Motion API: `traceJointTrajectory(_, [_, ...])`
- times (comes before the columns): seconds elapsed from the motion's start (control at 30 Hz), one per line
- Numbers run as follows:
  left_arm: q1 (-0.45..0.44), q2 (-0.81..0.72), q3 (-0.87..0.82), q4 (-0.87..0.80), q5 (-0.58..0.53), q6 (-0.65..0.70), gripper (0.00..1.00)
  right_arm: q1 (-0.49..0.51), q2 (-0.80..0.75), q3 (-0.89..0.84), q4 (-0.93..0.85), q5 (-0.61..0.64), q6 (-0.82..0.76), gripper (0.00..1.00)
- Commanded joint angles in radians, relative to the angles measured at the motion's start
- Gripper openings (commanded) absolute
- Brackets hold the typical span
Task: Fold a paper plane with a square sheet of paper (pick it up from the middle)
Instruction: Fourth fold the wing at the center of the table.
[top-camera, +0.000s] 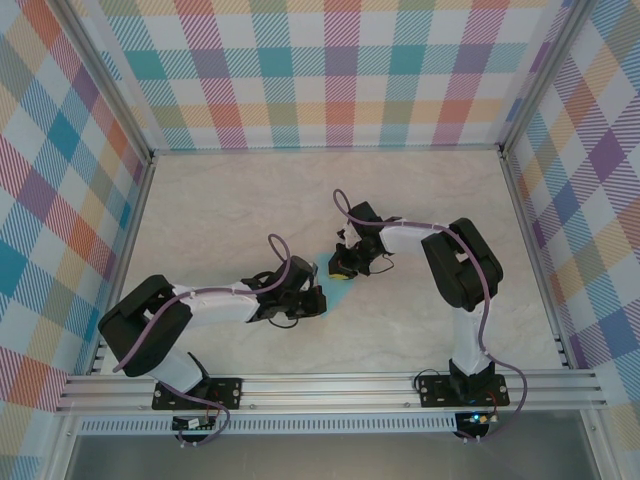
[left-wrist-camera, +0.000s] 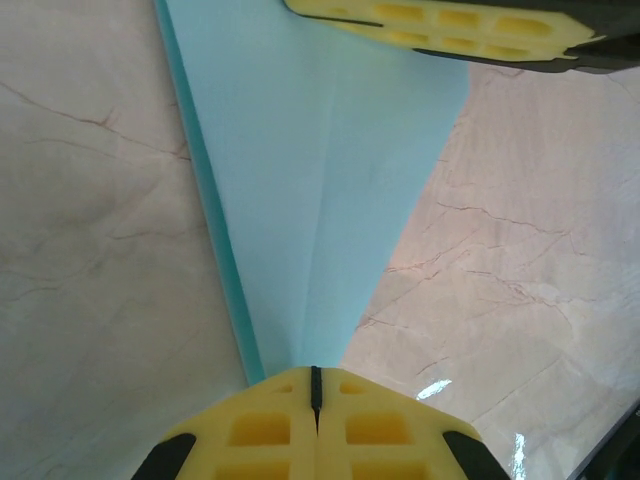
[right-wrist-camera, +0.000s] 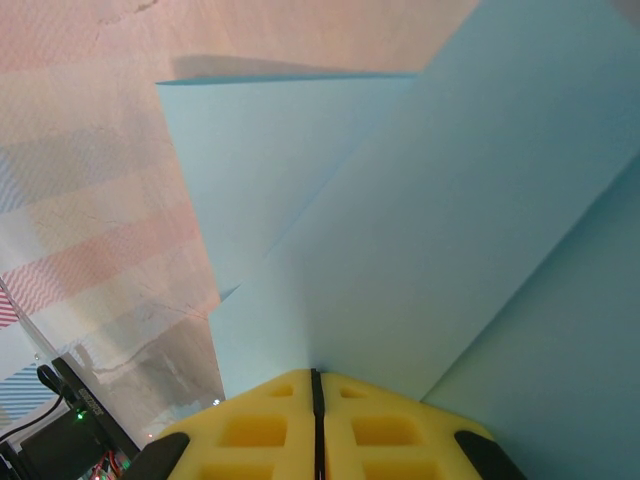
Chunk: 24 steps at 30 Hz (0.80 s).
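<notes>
Paper (top-camera: 336, 293), light blue, is mid-table (top-camera: 220, 220) between the left gripper (top-camera: 316, 298) and right gripper (top-camera: 345, 268) from above. Left wrist view: the left gripper is squeezed tight on its narrow end. Right wrist view: the right gripper is squeezed tight on a fold.

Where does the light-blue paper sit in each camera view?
Top external: light-blue paper, a small patch near picture centre.
Left wrist: a wedge narrowing from the top to the left gripper at the bottom.
Right wrist: layers across centre and right, above the right gripper.
Shared landmark: marbled tabletop.
</notes>
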Motion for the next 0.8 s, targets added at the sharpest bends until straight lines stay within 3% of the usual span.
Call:
traceJointTrajectory(0.0, [-0.012, -0.003, 0.019, 0.031, 0.006, -0.006, 0.04, 0.005, 0.102, -0.036, -0.054, 0.189, 0.012, 0.08])
traceJointTrajectory(0.37, [-0.023, 0.072, 0.002, -0.027, -0.026, -0.021, 0.04, 0.005, 0.113, -0.028, -0.058, 0.187, 0.012, 0.08])
traceJointTrajectory(0.77, [-0.028, 0.038, -0.034, -0.092, -0.01, -0.009, 0.0, 0.005, 0.122, -0.021, -0.069, 0.193, 0.012, 0.08])
